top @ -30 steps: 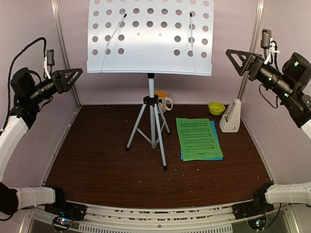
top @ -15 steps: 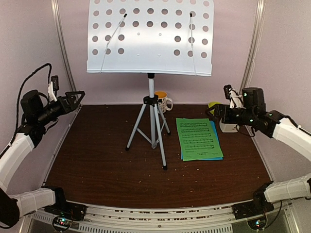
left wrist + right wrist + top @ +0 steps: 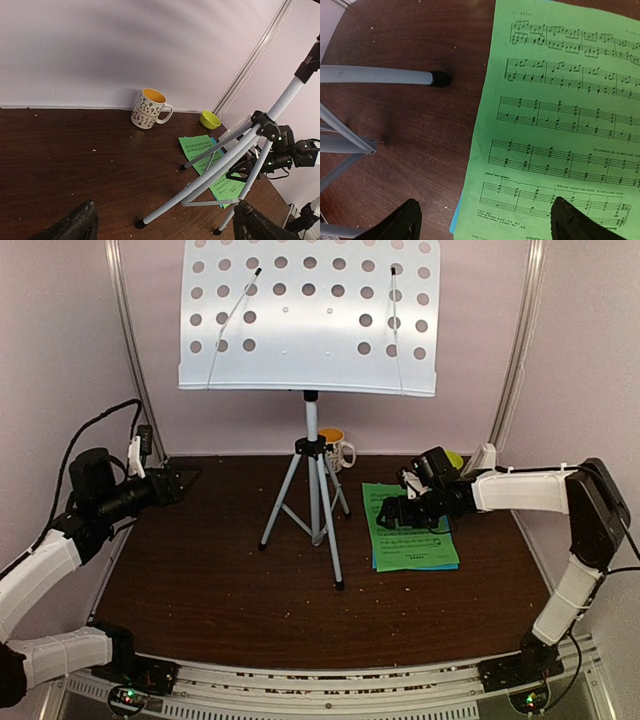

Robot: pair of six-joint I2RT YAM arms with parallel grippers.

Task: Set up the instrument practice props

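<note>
The music stand (image 3: 308, 315) stood upright on its tripod (image 3: 313, 490) at mid-table. The green sheet (image 3: 412, 535) lay flat on the blue sheet (image 3: 449, 525) just right of the tripod's feet, and the metronome (image 3: 487, 454) stood farther right of the stand, partly hidden by the right arm. The right gripper (image 3: 390, 512) hung low over the green sheet's edge nearest the stand, fingers spread and holding nothing, while the left gripper (image 3: 186, 483) was well left of the stand, likewise spread and empty; a mug (image 3: 148, 108) sat behind the tripod.
</note>
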